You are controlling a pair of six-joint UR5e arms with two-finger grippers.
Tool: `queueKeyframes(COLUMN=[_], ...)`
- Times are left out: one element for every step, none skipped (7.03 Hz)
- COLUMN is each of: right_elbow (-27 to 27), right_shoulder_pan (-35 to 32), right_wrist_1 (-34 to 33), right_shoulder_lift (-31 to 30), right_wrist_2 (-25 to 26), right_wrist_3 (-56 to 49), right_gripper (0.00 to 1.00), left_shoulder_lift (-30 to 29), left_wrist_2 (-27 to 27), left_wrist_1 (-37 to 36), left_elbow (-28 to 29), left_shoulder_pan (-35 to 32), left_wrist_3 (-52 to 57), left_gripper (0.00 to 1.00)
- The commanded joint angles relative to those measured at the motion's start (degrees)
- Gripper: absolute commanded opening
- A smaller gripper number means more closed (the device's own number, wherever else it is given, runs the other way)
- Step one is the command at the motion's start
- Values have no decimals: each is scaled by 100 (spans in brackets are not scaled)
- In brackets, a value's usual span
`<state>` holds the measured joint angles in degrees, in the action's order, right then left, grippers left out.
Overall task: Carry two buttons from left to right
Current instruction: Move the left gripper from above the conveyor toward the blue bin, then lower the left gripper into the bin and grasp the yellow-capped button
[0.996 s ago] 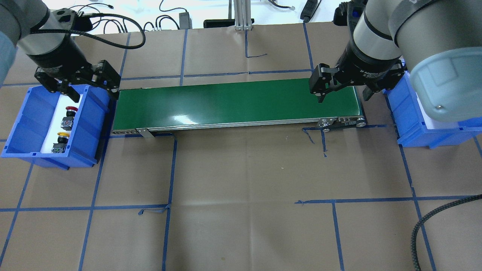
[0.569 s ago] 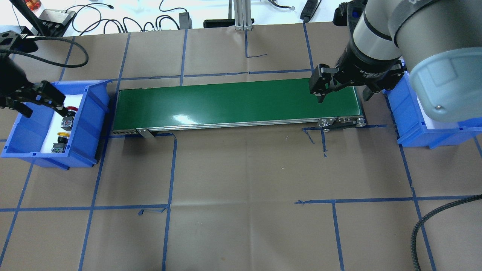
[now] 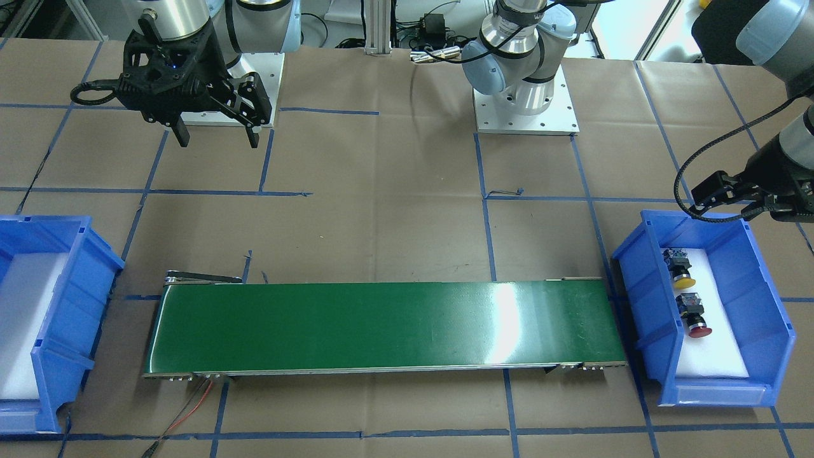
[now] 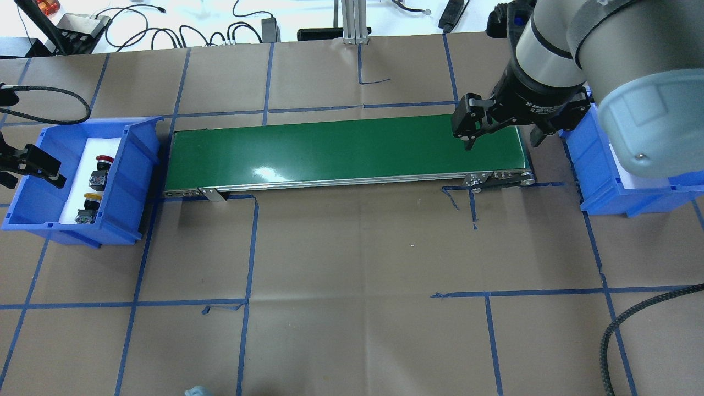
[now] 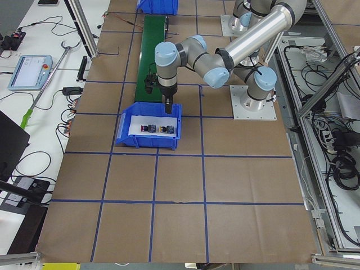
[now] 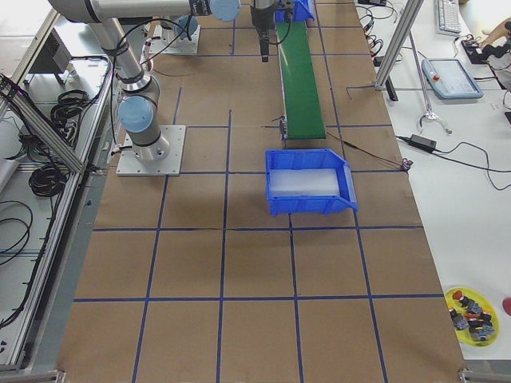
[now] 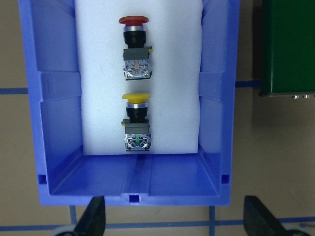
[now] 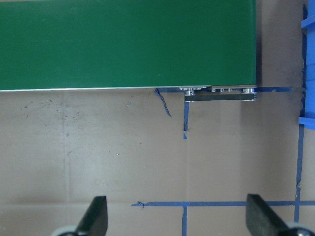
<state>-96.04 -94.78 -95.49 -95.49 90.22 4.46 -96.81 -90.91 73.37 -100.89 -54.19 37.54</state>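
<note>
Two things matter here: the yellow button point(image 7: 136, 123) and the red button point(image 7: 134, 46). Both lie on their sides in a row on the white foam point(image 7: 98, 88) lining the left bin point(image 7: 54, 98). Neither has left its starting place, so the task looks barely begun.

The left jaws hang above the bin's near end wall, spread wide, with nothing between the fingers point(image 7: 93, 219). Seen from them, the yellow button lies straight ahead with its grey rear body nearest. The red one lies beyond it on the same line. That lineup probably explains the pose: raised and open, the left jaws can drop onto the closer yellow piece and close across its blocky body. The foam keeps the round caps from rolling.

To the right of those jaws, past the bin wall, runs the green belt point(image 4: 341, 151). It bridges most of the surface point(image 4: 357, 275) between the two bins, and I judge it is meant to carry each button across.

The right jaws wait high up near the belt's right end, on the robot's side of it. They too are spread and hold nothing, as the right fingers point(image 8: 96, 219) show. The belt end lies ahead of them, and the right bin point(image 4: 599, 187) sits just off to their right. That seems a sensible spot for lifting an arriving button and turning it into that bin.
</note>
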Motion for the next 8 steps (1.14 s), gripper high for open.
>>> queueKeyframes(right_elbow=[-2,-2,7,7,7,7,7,-2], right_shoulder_pan=[3,12,12,21,38,38,39,39], right_wrist_1=[4,-5,-13,-14,4,39,39,31], right_shoulder_lift=[-4,13,13,13,13,4,4,4], right_wrist_2=[13,5,4,4,13,65,92,92], right_wrist_3=[-15,-15,-15,-15,-15,-15,-15,-7], right_gripper=[100,100,100,100,100,100,100,100], left_shoulder_lift=[-486,-715,-882,-971,-1007,-1068,-1147,-1235], left_wrist_2=[37,55,55,64,55,55,55,55], left_wrist_1=[-628,-936,-1208,-1603,-2085,-2282,-2301,-2301], left_elbow=[-105,-167,-255,-517,-806,-948,-959,-976], left_shoulder_pan=[14,14,14,14,14,22,66,188], left_wrist_3=[7,7,-1,-1,-1,-1,-1,-1], left_gripper=[100,100,100,100,100,100,100,100])
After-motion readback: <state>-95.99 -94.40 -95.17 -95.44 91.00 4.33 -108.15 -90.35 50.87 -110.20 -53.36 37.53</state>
